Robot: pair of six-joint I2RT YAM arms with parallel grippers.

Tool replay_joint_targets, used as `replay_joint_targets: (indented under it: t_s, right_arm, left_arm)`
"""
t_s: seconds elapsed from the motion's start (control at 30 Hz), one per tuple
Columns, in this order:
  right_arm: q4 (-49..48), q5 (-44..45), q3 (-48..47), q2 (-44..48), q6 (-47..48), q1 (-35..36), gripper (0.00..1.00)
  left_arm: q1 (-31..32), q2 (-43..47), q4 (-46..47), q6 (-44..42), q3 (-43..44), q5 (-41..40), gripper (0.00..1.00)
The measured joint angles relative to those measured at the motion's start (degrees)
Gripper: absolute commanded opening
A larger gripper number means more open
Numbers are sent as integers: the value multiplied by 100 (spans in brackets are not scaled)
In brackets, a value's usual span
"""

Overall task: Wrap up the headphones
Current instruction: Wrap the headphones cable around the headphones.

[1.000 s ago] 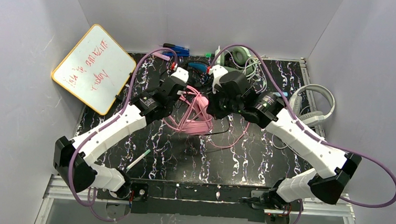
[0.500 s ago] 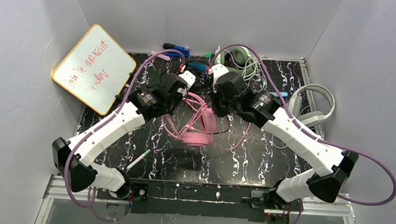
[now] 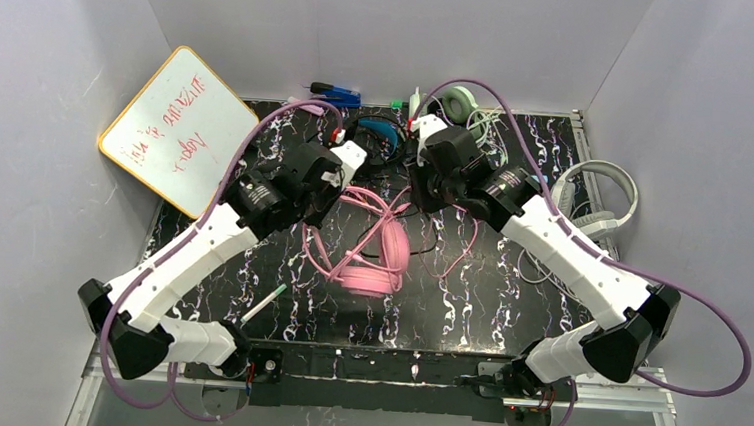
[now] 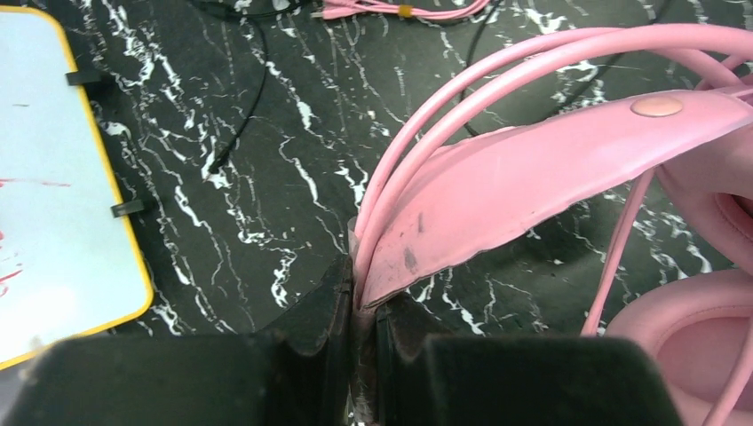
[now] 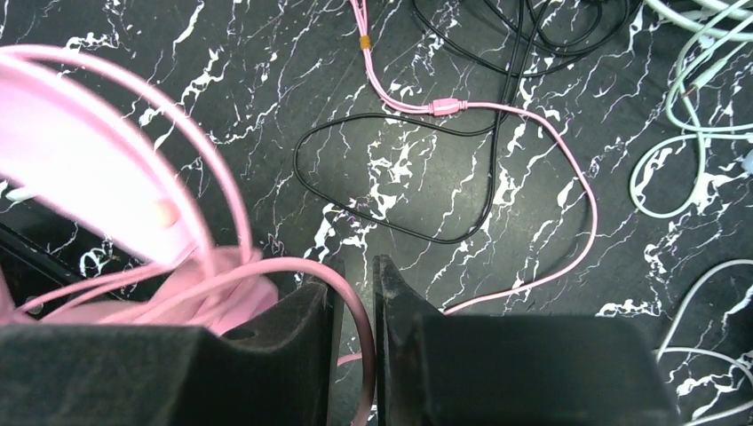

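Note:
The pink headphones (image 3: pixel 377 265) sit at the table's middle, their headband (image 4: pixel 533 169) rising to my left gripper (image 4: pixel 364 297), which is shut on the band's edge. Loops of pink cord (image 3: pixel 353 206) lie over the band. My right gripper (image 5: pixel 357 286) hovers just right of the headphones with its jaws a little apart. The pink cord (image 5: pixel 442 107) runs loosely through that gap and trails right across the table. Black-and-blue headphones (image 3: pixel 379 133) lie at the back, between the two wrists. White-grey headphones (image 3: pixel 604 201) rest at the right edge.
A whiteboard (image 3: pixel 178 129) leans at the left wall. A pale green headset (image 3: pixel 456 103) and its tangled cords sit at the back. A black cord (image 5: pixel 391 213) loops on the marble table (image 3: pixel 466 310). A pen (image 3: pixel 264 305) lies front left.
My right gripper has opened off the pink cord and drawn back toward the far edge. The left gripper has moved toward the front, and the pink ear cups now lie nearer the front.

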State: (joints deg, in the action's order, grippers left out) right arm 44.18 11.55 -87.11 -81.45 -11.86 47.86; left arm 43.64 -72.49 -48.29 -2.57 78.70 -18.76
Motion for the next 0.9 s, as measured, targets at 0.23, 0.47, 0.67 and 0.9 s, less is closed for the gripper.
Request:
replay_joint_targets:
  t_s: [0.23,0.47,0.67,0.9]
  right_arm:
    - [-256,-796,291,0,-37,-402,24]
    - [-374,-1097,275,9,-37,-463,24]
    - [-369,-1305,251,-4,-87,-634,24]
    - [-398,-1545,365,-42,-175,-807,24]
  left_arm:
    - [2,238,-79,197,-2,562,0]
    - [4,186,-164,343,-44,890,0]
    - [15,46,-129,542,-76,1043,0]
    - [238,-175,-85,802,-219,1147,0]
